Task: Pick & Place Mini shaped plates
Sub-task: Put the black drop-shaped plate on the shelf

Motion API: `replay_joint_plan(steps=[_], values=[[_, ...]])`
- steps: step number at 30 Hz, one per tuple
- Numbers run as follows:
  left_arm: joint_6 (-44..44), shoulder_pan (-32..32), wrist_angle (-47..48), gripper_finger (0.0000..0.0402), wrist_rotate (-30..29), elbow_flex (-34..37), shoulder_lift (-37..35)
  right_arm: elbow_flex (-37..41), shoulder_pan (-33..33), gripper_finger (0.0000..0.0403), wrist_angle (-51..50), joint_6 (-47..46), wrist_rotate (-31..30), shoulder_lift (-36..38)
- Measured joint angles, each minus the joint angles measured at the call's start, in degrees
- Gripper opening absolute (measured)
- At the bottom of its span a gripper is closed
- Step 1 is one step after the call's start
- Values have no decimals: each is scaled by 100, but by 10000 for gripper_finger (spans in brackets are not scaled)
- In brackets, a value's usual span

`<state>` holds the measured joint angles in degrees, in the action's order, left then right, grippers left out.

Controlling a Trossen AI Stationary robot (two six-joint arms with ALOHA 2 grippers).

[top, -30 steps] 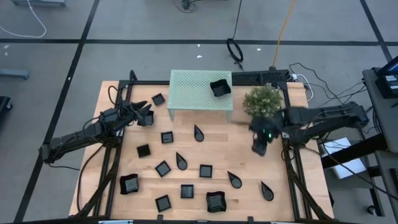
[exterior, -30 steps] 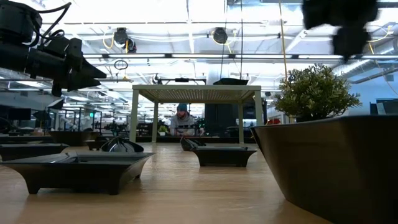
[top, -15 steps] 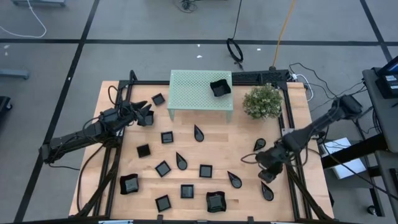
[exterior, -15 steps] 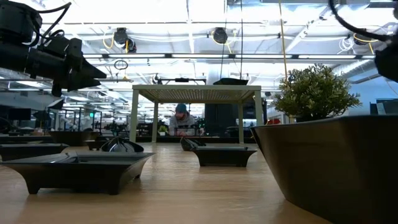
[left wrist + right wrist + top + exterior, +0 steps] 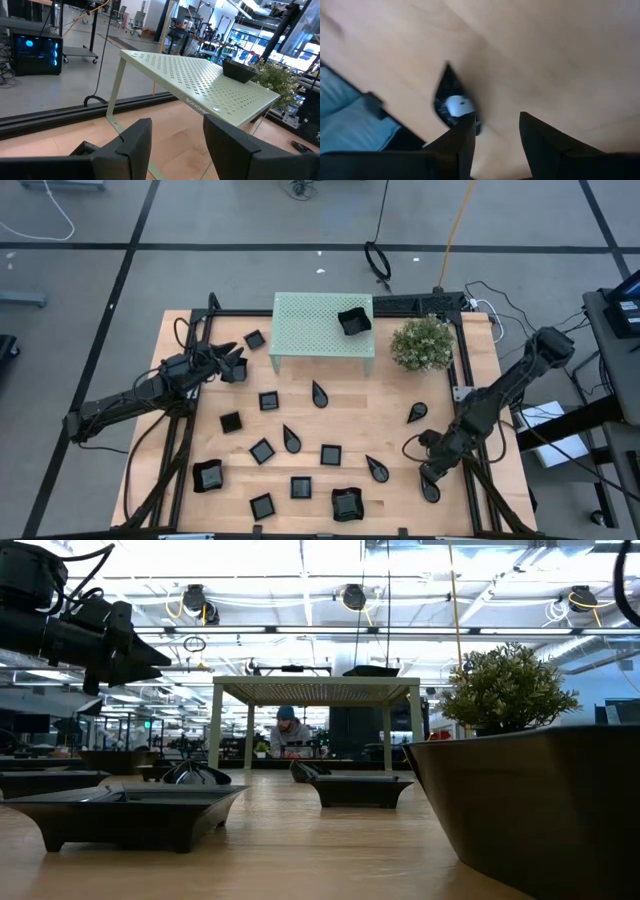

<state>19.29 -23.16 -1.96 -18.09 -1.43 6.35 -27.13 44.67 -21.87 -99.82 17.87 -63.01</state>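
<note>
Right gripper [image 5: 432,472] is down at the near right corner of the worktop [image 5: 345,410], sitting just above a teardrop plate [image 5: 429,488], and from its wrist cam I can see that plate [image 5: 454,106] just beside the left fingertip, jaws spread with nothing in them. Left gripper [image 5: 236,364] is parked up in the air at the far left, pointing toward the mint-green stand [image 5: 322,325], jaws spread too, empty. One curved-rim square plate [image 5: 354,321] sits on top of the stand near its right end. Everything else is scattered flat on the wood: small squares, teardrops, and two larger curved-rim ones [image 5: 207,475] along the near edge. Bushy plant [image 5: 422,342] sits just right of the stand. From the low cam I can see a person [image 5: 291,733] way back in the room behind the stand
</note>
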Motion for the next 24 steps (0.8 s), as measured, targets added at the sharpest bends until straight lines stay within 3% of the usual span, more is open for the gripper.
replay_joint_plan(steps=[8, 24], values=[[1, 0, 0, 182, 0, 0, 0, 133, 89, 139, 801, 121, 15, -354], [2, 0, 0, 182, 0, 0, 2, 133, 120, 139, 1152, 855, 19, -663]])
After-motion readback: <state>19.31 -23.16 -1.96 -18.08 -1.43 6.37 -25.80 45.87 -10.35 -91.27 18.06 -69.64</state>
